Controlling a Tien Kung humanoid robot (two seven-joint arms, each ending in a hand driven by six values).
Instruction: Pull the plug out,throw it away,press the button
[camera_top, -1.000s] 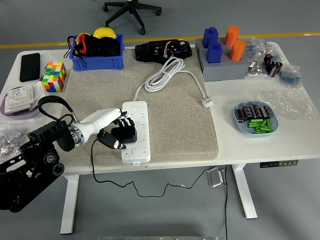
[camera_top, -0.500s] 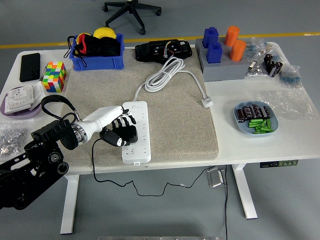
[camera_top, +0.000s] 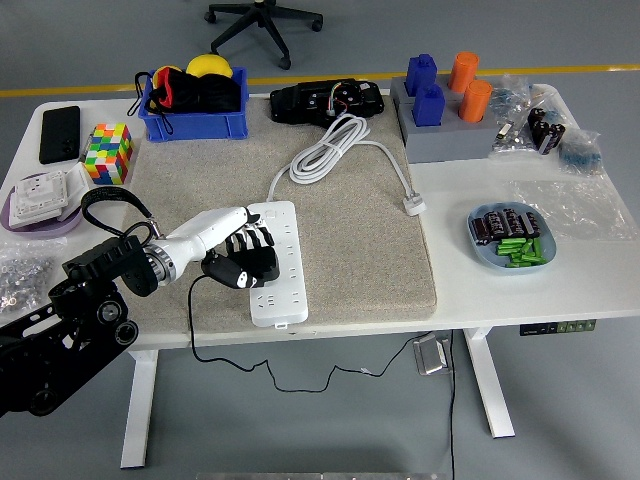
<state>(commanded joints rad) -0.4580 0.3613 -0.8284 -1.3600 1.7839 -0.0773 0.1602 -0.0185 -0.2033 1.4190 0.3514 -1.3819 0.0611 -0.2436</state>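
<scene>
Head view: our left hand (camera_top: 243, 258) has its fingers curled around the black plug (camera_top: 252, 268) seated in the power strip (camera_top: 276, 262) on the mat (camera_top: 340, 235). We judge the pull-out step underway; next, lift straight up.

The robot's left arm (camera_top: 70, 320) is showing mostly black: bulky, rounded housings are making up the lower links, with round joint caps and small screw circles facing the camera. A thick black cable (camera_top: 105, 205) is looping up over the forearm in an arch. Toward the wrist, a silver metallic ring is joining the black body to a smooth white shell that is tapering along the forearm. The left hand (camera_top: 240, 258) is appearing black, with small white marks dotting the knuckles and fingertips.
</scene>
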